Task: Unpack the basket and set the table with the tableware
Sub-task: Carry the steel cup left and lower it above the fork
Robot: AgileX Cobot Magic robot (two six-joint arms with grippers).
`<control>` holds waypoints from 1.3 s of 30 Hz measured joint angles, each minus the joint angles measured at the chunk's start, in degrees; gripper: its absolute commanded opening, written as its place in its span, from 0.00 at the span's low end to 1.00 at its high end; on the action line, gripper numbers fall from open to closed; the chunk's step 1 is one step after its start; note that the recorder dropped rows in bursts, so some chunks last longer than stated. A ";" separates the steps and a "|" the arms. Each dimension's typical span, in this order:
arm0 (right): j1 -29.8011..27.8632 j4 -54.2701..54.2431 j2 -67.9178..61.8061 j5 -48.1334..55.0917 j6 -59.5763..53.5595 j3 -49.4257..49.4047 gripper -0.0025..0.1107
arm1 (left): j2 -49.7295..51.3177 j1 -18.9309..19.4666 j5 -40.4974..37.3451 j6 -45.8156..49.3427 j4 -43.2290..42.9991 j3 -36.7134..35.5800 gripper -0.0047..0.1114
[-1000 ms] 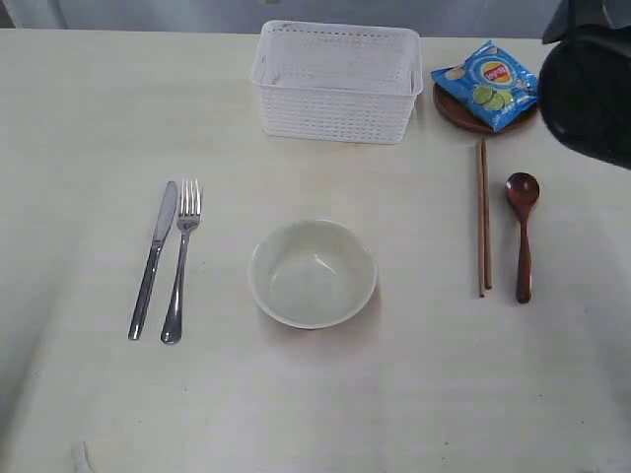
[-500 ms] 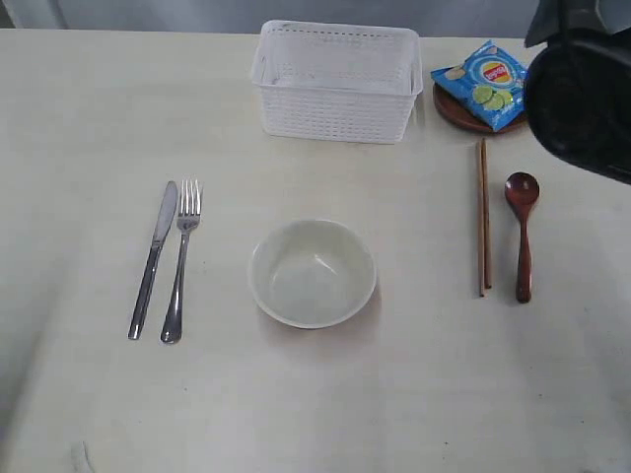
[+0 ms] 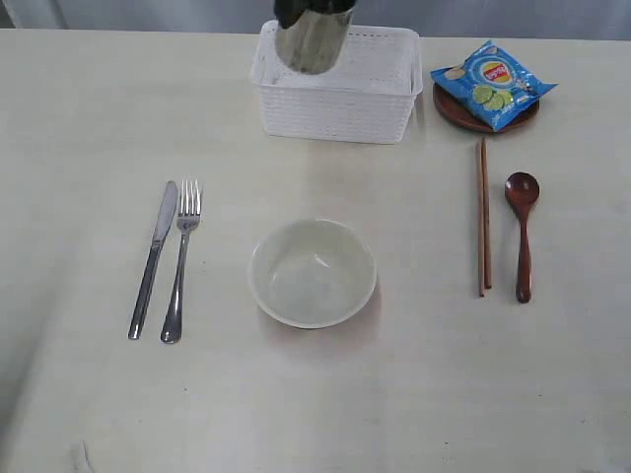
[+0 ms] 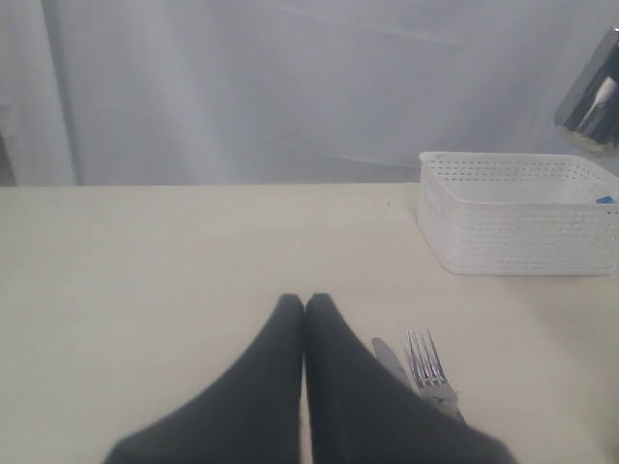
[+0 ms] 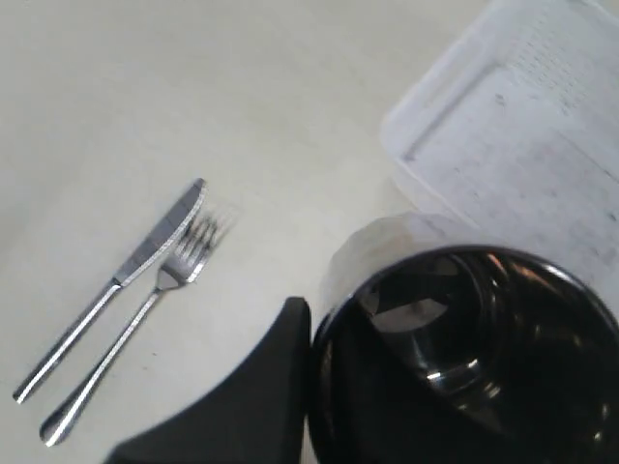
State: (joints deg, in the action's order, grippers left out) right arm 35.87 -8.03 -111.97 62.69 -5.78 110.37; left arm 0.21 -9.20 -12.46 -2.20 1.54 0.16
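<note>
A steel cup (image 3: pixel 314 37) hangs above the white basket (image 3: pixel 335 110), with my right gripper (image 5: pixel 314 319) shut on its rim: one finger (image 5: pixel 280 372) lies outside the wall, the other is hidden inside. The cup (image 5: pixel 464 358) fills the lower right of the right wrist view. The table (image 3: pixel 89 118) carries the knife (image 3: pixel 153 258) and fork (image 3: pixel 180 261) on the left, the cream bowl (image 3: pixel 312 273) in the middle, and the chopsticks (image 3: pixel 483 217) and wooden spoon (image 3: pixel 523 236) on the right. My left gripper (image 4: pixel 305 302) is shut and empty above the table, near the knife (image 4: pixel 390 360).
A blue chip bag (image 3: pixel 493 82) lies on the small brown plate (image 3: pixel 455 111), right of the basket. The basket's floor (image 5: pixel 522 155) shows nothing lying in it. A pale curtain stands behind the table's far edge.
The dark arm that filled the upper right corner is gone from there. The steel cup now hangs over the basket's left part at the top of the view.
</note>
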 measured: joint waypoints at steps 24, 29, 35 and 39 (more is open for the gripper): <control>13.82 12.00 -37.19 6.20 5.78 43.22 0.02 | 0.00 0.00 0.00 0.00 0.00 0.00 0.04; 13.82 12.00 -38.45 6.76 5.78 43.47 0.02 | 0.00 0.00 0.00 0.00 0.00 0.00 0.04; 13.82 12.00 -38.85 6.77 5.78 43.61 0.02 | 0.00 0.00 0.00 0.00 0.00 0.00 0.04; 13.82 11.90 -39.56 6.65 5.78 43.72 0.02 | 0.00 0.00 0.00 0.00 0.00 0.00 0.04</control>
State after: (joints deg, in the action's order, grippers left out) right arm 49.69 3.87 -151.53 69.34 0.00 154.09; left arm 0.21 -9.20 -12.46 -2.20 1.54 0.16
